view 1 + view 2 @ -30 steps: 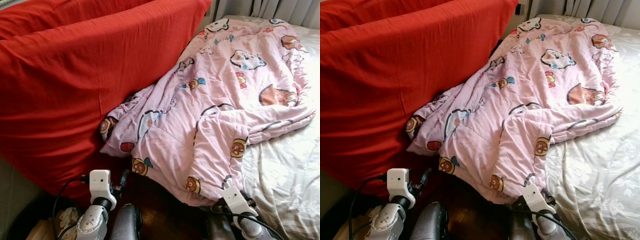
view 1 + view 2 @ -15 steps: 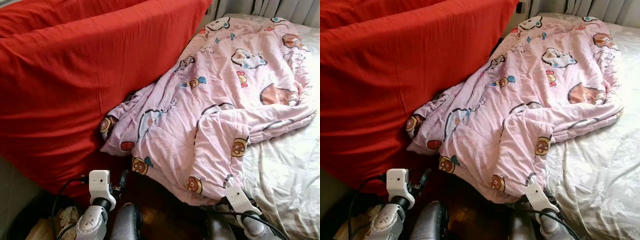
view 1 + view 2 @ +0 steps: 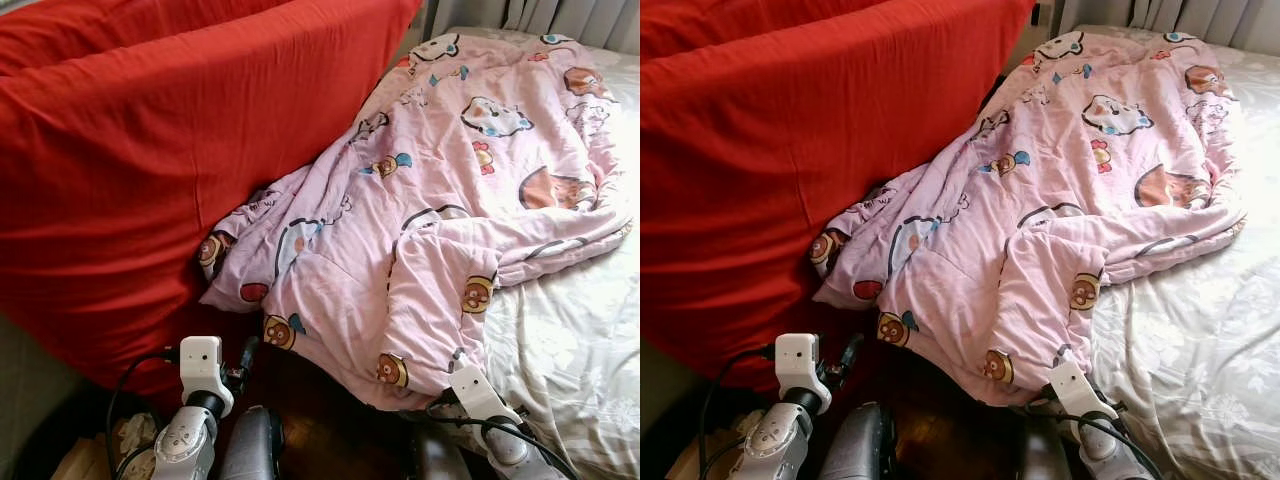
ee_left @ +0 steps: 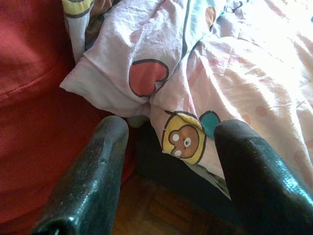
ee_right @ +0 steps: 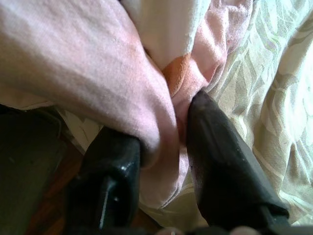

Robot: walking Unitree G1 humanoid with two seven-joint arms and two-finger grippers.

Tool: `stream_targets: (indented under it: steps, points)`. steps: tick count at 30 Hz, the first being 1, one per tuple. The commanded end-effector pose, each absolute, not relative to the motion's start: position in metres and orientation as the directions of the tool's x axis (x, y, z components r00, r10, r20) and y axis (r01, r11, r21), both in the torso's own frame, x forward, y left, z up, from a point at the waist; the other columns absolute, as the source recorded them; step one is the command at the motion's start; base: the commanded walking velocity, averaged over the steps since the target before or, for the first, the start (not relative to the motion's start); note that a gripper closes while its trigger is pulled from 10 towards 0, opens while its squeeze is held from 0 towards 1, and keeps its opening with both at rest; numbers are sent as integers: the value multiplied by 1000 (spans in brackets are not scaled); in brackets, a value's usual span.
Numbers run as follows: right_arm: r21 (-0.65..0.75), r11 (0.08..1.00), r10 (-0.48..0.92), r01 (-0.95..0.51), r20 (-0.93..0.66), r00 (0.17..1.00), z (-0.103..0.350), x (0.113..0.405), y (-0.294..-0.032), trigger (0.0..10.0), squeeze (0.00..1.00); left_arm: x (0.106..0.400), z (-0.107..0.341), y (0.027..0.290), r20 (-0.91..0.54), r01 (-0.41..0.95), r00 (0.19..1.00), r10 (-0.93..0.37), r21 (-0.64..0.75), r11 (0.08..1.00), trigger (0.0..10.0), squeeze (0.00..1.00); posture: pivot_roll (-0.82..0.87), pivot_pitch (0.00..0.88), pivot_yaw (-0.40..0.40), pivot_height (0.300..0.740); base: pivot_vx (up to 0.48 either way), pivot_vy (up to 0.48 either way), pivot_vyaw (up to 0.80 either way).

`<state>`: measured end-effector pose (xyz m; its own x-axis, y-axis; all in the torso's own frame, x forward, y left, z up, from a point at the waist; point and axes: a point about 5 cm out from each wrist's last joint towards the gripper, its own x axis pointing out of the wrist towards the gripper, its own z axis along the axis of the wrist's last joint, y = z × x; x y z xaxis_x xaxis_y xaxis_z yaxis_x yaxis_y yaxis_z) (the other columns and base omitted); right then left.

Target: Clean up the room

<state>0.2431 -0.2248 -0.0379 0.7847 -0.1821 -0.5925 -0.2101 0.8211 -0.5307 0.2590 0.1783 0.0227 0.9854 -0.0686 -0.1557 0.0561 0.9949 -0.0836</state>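
Bedroom scene: a bed with a pale flowered sheet (image 3: 570,350) fills the right side of the head views, and a big red cover (image 3: 150,170) takes the upper left. Between them lies the task's thing, a pink cartoon quilt (image 3: 440,200), crumpled; its lower corner hangs over the bed edge down toward the dark wooden floor (image 3: 330,430) at the bottom centre.

At the bottom right of the head view, the right gripper (image 5: 164,142) has its two black fingers (image 5: 215,161) closed to a narrow gap with a fold of the quilt's hem pinched between them. The left gripper (image 4: 168,161) is at the bottom left, fingers spread wide and holding nothing, aimed at the quilt corner with the bear print, just beside it but not touching.

I judge that the step in hand is to take the quilt by two points so it can be spread or folded. To do it well, the left gripper should go forward until the corner sits deep between the fingers, then close on only one layer. The right pinch looks shallow, so any pull should be slow, or the fabric may slip out
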Motion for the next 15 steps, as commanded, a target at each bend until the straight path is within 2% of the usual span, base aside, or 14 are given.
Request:
stream_targets:
  steps: [1, 15]
  points:
    - [-517, 835, -189, -190, -594, 782, -39, 241, -226, 0, 0, 256, 17, 181, -182, 46, 982, -59, -78, 996, 10000, 0, 58, 134, 31, 603, 0, 0, 0]
    - [-458, 881, -192, -120, -577, 794, -42, 236, -222, 0, 0, 259, 13, 181, -196, 43, 979, -57, -78, 996, 10000, 0, 53, 74, 38, 603, 0, 0, 0]
